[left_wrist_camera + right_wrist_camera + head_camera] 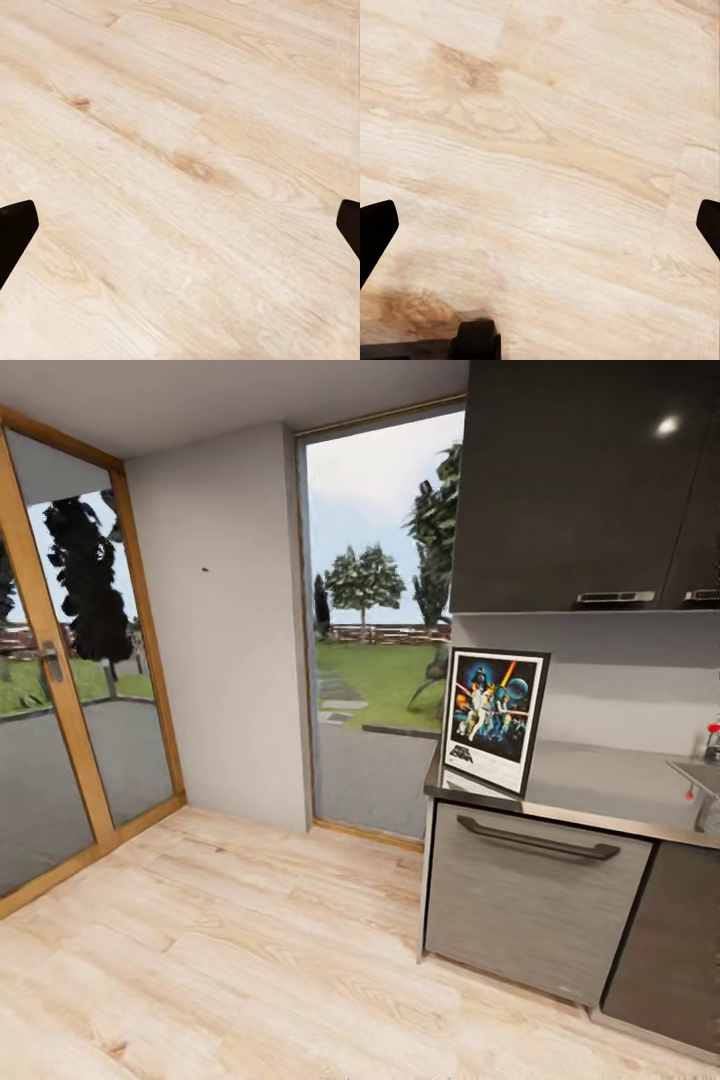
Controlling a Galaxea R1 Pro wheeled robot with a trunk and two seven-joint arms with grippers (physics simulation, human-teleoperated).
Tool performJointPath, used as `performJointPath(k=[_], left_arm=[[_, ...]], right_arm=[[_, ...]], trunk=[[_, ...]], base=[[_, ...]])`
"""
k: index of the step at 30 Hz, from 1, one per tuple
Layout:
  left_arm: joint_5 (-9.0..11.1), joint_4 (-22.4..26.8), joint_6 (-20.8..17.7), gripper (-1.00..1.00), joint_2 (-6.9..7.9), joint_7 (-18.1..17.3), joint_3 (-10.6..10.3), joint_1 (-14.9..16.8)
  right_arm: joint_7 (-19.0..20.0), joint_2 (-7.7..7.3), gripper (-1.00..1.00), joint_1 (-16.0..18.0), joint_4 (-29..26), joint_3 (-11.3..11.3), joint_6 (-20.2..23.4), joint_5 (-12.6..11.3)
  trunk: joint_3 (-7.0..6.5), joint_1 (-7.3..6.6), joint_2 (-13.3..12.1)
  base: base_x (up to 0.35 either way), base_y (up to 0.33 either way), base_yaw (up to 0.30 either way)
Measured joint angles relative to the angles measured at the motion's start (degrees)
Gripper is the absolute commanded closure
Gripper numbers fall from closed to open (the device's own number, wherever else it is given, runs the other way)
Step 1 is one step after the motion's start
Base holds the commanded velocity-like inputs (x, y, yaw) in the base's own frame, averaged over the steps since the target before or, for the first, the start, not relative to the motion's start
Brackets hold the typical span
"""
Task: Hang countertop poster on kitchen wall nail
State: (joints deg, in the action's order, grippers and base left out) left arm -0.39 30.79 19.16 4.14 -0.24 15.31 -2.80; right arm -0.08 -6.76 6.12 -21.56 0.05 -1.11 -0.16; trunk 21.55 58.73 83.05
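Note:
The Star Wars poster (495, 720) stands upright at the left end of the grey kitchen countertop (600, 785), leaning back toward the wall. A tiny dark wall nail (205, 570) sticks out of the pale grey wall panel left of the big window. In the left wrist view my left gripper (180, 232) is open, its dark fingertips (15, 232) far apart over bare wooden floor. In the right wrist view my right gripper (540, 232) is open too, fingertips (375, 232) wide apart above the floor, with nothing between them.
A sink (705, 775) with a red-topped tap sits at the counter's right end. Below the counter is a grey drawer front with a dark handle (538, 840). Dark wall cabinets (590, 480) hang above. A wood-framed glass door (60, 680) is on the left. Light wooden floor (230, 960) lies ahead.

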Motion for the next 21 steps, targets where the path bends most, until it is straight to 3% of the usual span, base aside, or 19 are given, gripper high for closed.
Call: performJointPath(k=[21], left_arm=[[0.00,0.07,0.00,-1.00,0.00,0.00,0.00,0.00]], right_arm=[[0.00,0.07,-1.00,0.00,0.00,0.03,-0.05,0.00]], trunk=[[1.84,0.00,0.00]], base=[[0.000,0.000,-0.096]])
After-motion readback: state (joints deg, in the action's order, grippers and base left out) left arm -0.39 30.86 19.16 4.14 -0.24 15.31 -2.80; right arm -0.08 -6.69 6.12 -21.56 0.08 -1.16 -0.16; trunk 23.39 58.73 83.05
